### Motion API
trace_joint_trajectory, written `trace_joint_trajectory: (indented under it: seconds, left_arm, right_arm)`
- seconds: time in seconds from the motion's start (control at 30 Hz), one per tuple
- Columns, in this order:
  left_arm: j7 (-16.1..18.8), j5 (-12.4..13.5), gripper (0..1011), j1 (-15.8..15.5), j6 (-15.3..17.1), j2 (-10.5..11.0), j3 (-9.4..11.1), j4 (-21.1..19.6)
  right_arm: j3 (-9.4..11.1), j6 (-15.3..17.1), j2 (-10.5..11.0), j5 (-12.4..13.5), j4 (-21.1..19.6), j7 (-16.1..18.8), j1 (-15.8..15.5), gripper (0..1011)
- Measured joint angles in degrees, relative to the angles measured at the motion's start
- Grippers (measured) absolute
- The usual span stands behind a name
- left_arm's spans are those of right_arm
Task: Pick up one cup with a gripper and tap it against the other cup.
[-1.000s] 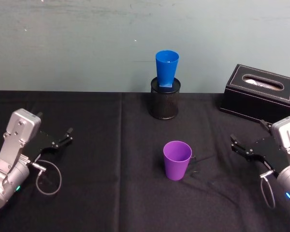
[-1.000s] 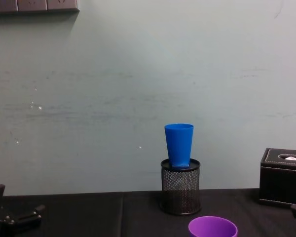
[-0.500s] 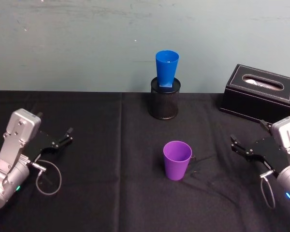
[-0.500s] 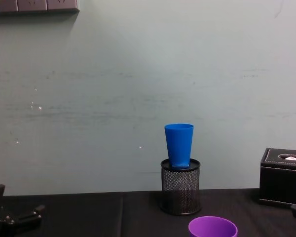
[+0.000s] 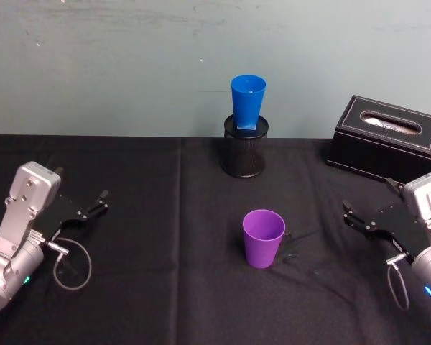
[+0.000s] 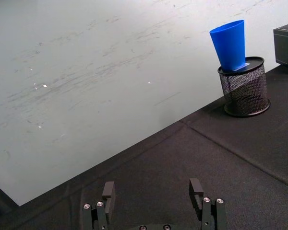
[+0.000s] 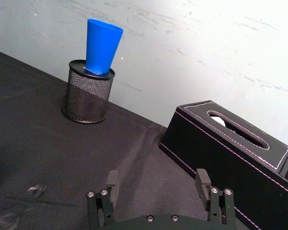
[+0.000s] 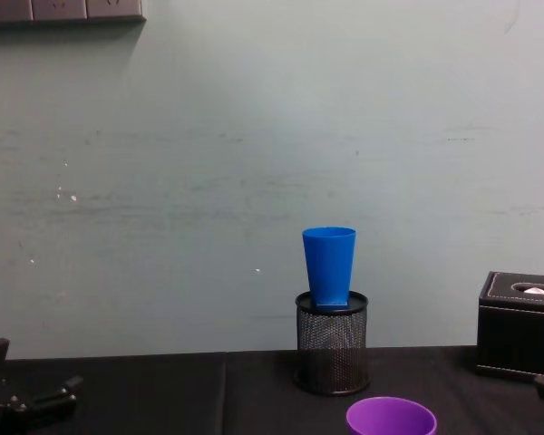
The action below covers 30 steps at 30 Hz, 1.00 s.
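The purple cup (image 5: 263,237) stands upright on the black cloth near the table's middle; its rim (image 8: 391,417) shows in the chest view. The blue cup (image 5: 248,100) sits upright on the closed top of an upturned black wire-mesh pen pot (image 5: 245,152) at the back, also seen as the blue cup (image 6: 229,43) and the blue cup (image 7: 103,45) from the wrists. My left gripper (image 5: 82,188) rests open at the left, far from both cups. My right gripper (image 5: 370,198) rests open at the right, a short way from the purple cup. Both hold nothing (image 6: 152,188) (image 7: 157,177).
A black tissue box (image 5: 388,136) stands at the back right, close behind the right gripper. A grey-green wall (image 8: 254,136) runs along the table's far edge. A seam in the cloth (image 5: 181,215) runs front to back, left of the cups.
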Motion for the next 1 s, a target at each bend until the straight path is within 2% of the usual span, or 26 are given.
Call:
trace_joint_trajectory:
  seconds: [0.17, 0.4, 0.5, 0.6, 0.63, 0.7, 0.73, 0.8, 0.83, 0.87, 1.0]
  left_arm:
    - [0.0, 0.0, 1011, 0.0, 0.0, 0.0, 0.0, 0.0]
    - [0.0, 0.0, 1011, 0.0, 0.0, 0.0, 0.0, 0.0]
    - [0.0, 0.0, 1011, 0.0, 0.0, 0.0, 0.0, 0.0]
    - [0.0, 0.0, 1012, 0.0, 0.0, 0.0, 0.0, 0.0]
    - [0.0, 0.0, 1011, 0.0, 0.0, 0.0, 0.0, 0.0]
    - [0.0, 0.0, 1011, 0.0, 0.0, 0.0, 0.0, 0.0]
    - [0.0, 0.0, 1011, 0.0, 0.0, 0.0, 0.0, 0.0]
    - [0.0, 0.0, 1011, 0.0, 0.0, 0.0, 0.0, 0.0]
    - [0.0, 0.0, 1011, 0.0, 0.0, 0.0, 0.0, 0.0]
    - [0.0, 0.0, 1011, 0.0, 0.0, 0.0, 0.0, 0.0]
    - [0.0, 0.0, 1011, 0.0, 0.0, 0.0, 0.0, 0.0]
  right_arm:
    - [0.3, -0.3, -0.1, 0.2, -0.1, 0.3, 0.0, 1004]
    - [2.2, -2.4, 1.0, 4.9, -2.8, 7.3, -1.7, 1004]
    - [3.6, -3.5, 2.6, 8.4, -4.3, 12.3, -3.3, 1004]
    - [4.1, -4.1, 3.9, 10.4, -4.9, 15.7, -4.4, 1004]
    - [4.3, -4.6, 4.8, 11.7, -5.0, 18.5, -4.9, 1004]
    - [4.4, -5.4, 5.8, 12.9, -5.0, 21.8, -5.3, 1004]
    - [4.3, -6.4, 6.6, 13.4, -4.9, 24.7, -5.6, 1004]
    - [4.0, -7.5, 7.2, 13.6, -4.6, 26.9, -5.9, 1004]
    - [3.7, -8.8, 7.7, 13.9, -4.1, 29.7, -6.0, 1004]
    - [3.5, -9.3, 7.9, 14.0, -3.9, 31.1, -6.0, 1004]
    - [2.2, -11.0, 8.2, 14.3, -3.0, 36.7, -5.5, 1004]
